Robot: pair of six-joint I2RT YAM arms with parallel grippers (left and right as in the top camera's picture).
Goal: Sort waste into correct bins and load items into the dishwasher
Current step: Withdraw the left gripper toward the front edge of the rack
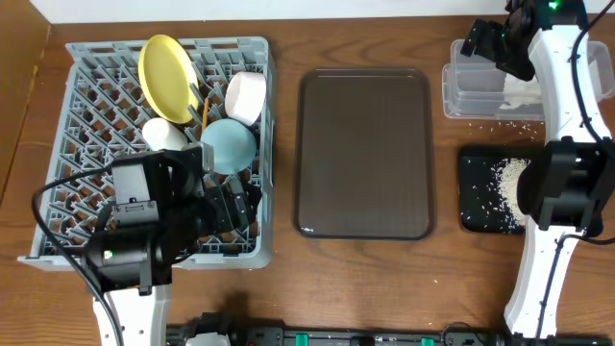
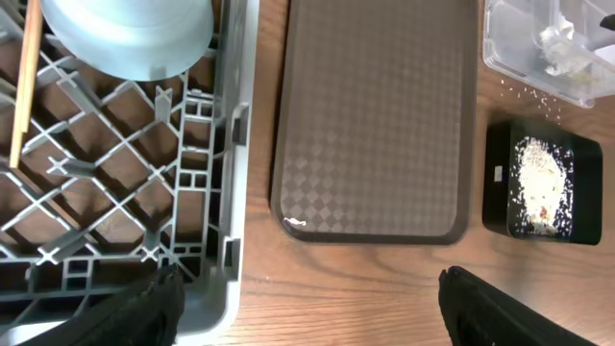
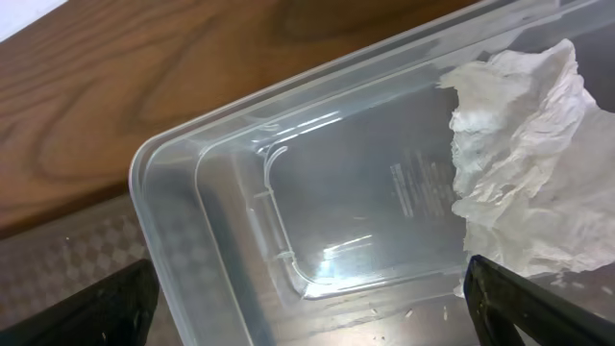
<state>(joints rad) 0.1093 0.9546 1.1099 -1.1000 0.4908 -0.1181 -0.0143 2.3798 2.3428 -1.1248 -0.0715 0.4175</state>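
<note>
Grey rack (image 1: 77, 115) holds every dish: the plate (image 1: 165, 65) on edge at the back, the white bowl (image 1: 246, 96), blue bowl (image 1: 229, 144) and cup (image 1: 163, 135) beside it, and the chopsticks (image 2: 24, 86) slanted among the pegs. The left fingers (image 2: 154, 308) hover over the rack's near right corner, spread wide with nothing between them.

Across the bench (image 1: 365, 279), the napkin (image 3: 519, 173) lies crumpled in the clear tub (image 3: 154, 163), and the right fingers (image 3: 106, 308) hang just above it, fully apart and empty. The rice (image 1: 507, 183) is heaped on the black tray (image 1: 476, 192), with loose grains (image 1: 495, 123) scattered on the wood between tub and tray. The brown tray (image 1: 363, 144) in the middle is bare but for a pale speck. The wrapper cannot be made out.

Loading looks complete and sorting nearly so; both grippers are open and empty above things. Next, each can likely draw back, the left clear of pegs and the blue bowl, the right clear of the tub wall.
</note>
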